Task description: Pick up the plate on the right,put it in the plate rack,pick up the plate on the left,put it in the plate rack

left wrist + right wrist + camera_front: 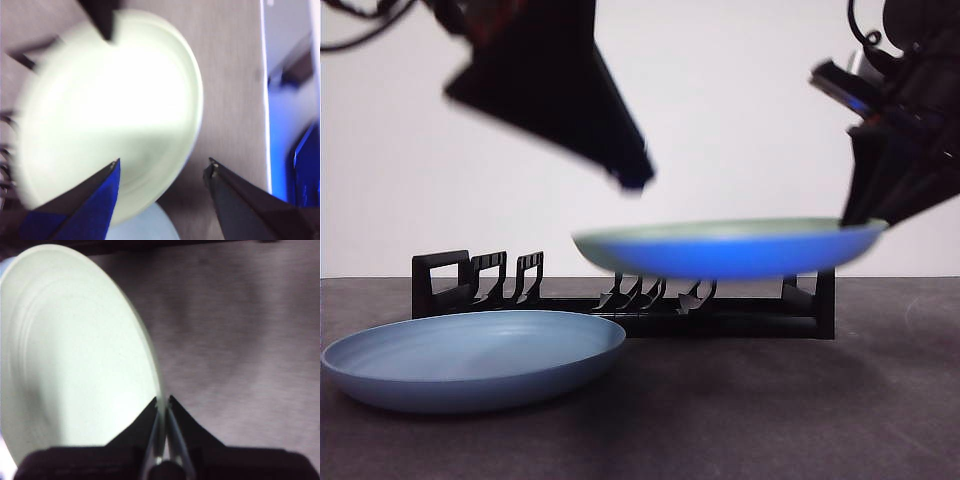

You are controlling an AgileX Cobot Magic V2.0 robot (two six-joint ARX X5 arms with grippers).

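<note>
Right pincer (164, 407) clenched on the rim of the green plate (725, 245), held flat in the air in front of and above the rack (620, 300). Rack empty. Plate needs tipping on edge to slot between prongs. Left pincer (162, 167) released, hovering above. Blue plate (470, 358) sits on the surface (770, 410).

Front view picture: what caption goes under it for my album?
Right gripper lifts a green plate over the plate rack; a blue plate waits.
</note>
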